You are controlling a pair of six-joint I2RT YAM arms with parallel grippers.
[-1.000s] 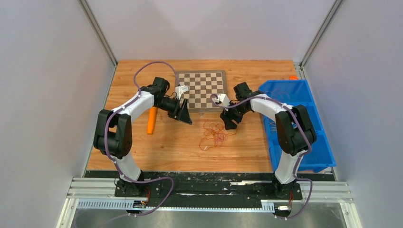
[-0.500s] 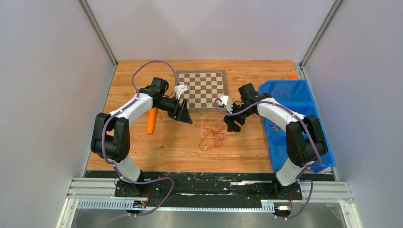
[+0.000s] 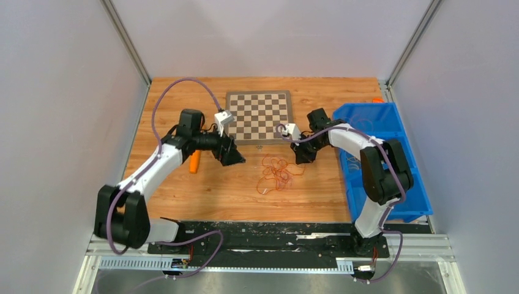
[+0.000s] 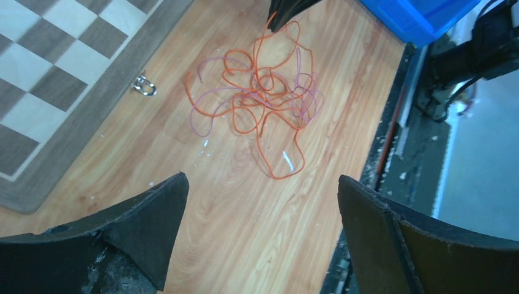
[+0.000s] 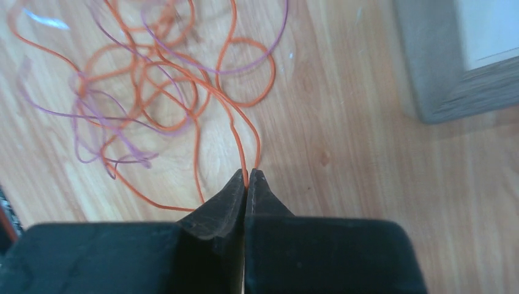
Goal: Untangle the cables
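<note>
The cables [image 3: 276,173] lie in one loose tangle of thin orange and paler loops on the wooden table, between the two arms. In the wrist views the paler strands look purplish. My right gripper [image 3: 302,157] is at the tangle's far right edge. In the right wrist view its jaws [image 5: 246,177] are shut on an orange cable [image 5: 242,138] that runs straight into the tips. My left gripper [image 3: 235,157] hangs left of the tangle, apart from it. Its fingers [image 4: 262,179] stand wide open over bare wood, with the cables [image 4: 257,98] ahead of them.
A chessboard [image 3: 259,116] lies behind the tangle, with a small metal shackle [image 4: 144,86] at its near edge. An orange cylinder [image 3: 195,162] lies under the left arm. A blue bin [image 3: 379,153] stands along the right side.
My right gripper has closed on an orange cable at the tangle's edge. The left arm has swung its elbow out leftward and its gripper has opened wider.
</note>
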